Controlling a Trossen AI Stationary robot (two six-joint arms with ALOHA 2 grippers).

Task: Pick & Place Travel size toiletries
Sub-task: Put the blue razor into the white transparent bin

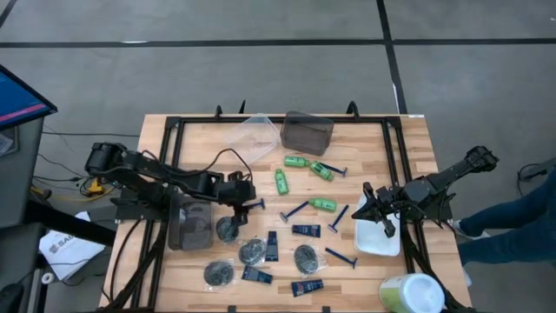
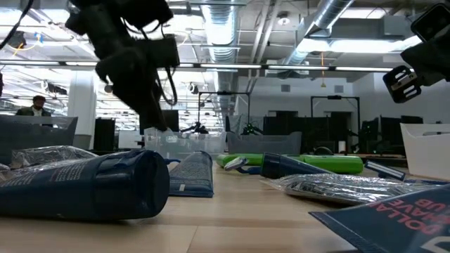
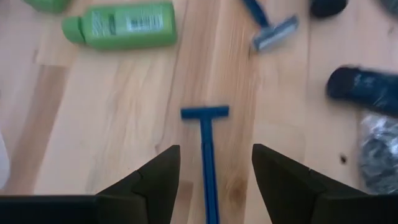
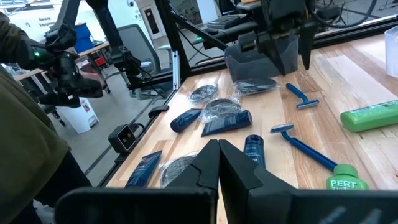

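Note:
Several toiletries lie flat on the wooden table: green mini bottles (image 1: 297,162), blue razors (image 1: 294,211), navy tubes (image 1: 306,230) and dark discs in clear wrap (image 1: 253,251). My left gripper (image 3: 211,171) is open and low over the table's middle-left (image 1: 248,198). Its fingers stand on either side of one blue razor's handle (image 3: 207,162) without touching it, and the razor's head (image 3: 205,112) points away from the gripper. My right gripper (image 4: 217,163) is shut and hovers by the white tray's far-left corner (image 1: 369,206), holding nothing.
A grey bin (image 1: 191,224) sits just left of my left gripper. Another grey bin (image 1: 307,132) and a clear bin (image 1: 252,130) stand at the far edge. The white tray (image 1: 380,239) and a pale-green-topped tub (image 1: 410,294) are near-right. A person (image 4: 31,143) stands beside the table.

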